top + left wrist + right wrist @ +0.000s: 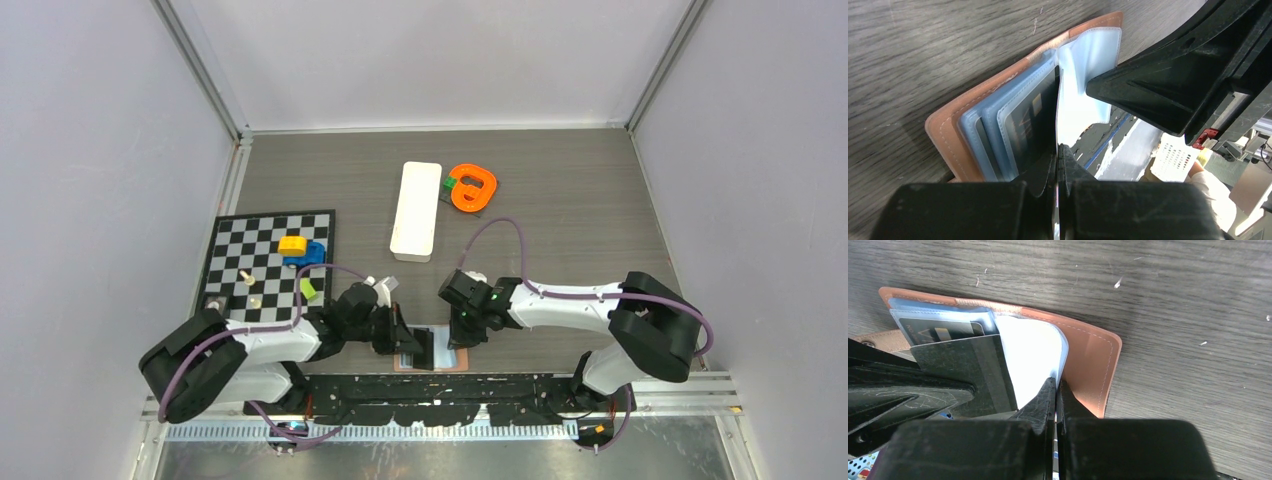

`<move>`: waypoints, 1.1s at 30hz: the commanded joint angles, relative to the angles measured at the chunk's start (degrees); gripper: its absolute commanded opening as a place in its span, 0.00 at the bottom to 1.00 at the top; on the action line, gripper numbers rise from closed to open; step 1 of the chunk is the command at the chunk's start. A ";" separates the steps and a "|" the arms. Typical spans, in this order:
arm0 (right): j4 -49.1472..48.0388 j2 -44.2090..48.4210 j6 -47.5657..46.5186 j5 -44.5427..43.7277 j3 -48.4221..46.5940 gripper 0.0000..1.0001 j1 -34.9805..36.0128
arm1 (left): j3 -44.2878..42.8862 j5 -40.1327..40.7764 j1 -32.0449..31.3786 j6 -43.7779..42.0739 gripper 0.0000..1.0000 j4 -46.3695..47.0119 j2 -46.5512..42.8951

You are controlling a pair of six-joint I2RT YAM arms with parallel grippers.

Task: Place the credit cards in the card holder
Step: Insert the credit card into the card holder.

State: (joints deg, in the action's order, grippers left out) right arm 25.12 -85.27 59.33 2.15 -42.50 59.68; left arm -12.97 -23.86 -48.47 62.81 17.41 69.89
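The card holder (pixel 1093 365) lies open at the worktop's (pixel 1173 300) near edge, a dark card (pixel 1030 122) in one clear sleeve (pixel 1004 135). Left jaws grip a second card (pixel 965 372) on edge; right jaws pinch a pale sleeve (pixel 1033 352).

Pale lilac walls (pixel 440 60) enclose a dark, seemingly wood-grain tabletop (pixel 560 200).

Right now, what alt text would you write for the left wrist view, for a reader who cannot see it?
The left hand, shut on a dark card seen edge-on, holds it among the pale blue sleeves of the open tan card holder on a grey wood-grain table. The right hand pinches one sleeve aside from the right.
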 commanded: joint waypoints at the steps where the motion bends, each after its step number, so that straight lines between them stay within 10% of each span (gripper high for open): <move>1: 1.54 -2.64 0.37 -4.73 2.11 0.00 0.33 | -1.27 0.06 0.04 -0.46 0.00 3.48 2.43; 33: 1.77 -2.29 1.32 -4.71 3.09 0.01 0.30 | 0.52 2.30 0.39 0.71 0.00 10.08 6.56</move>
State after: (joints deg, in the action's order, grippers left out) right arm 24.88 -85.27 60.40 2.20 -42.17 59.68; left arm -13.08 -24.43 -48.36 64.07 24.64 75.53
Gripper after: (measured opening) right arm 0.040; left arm 0.010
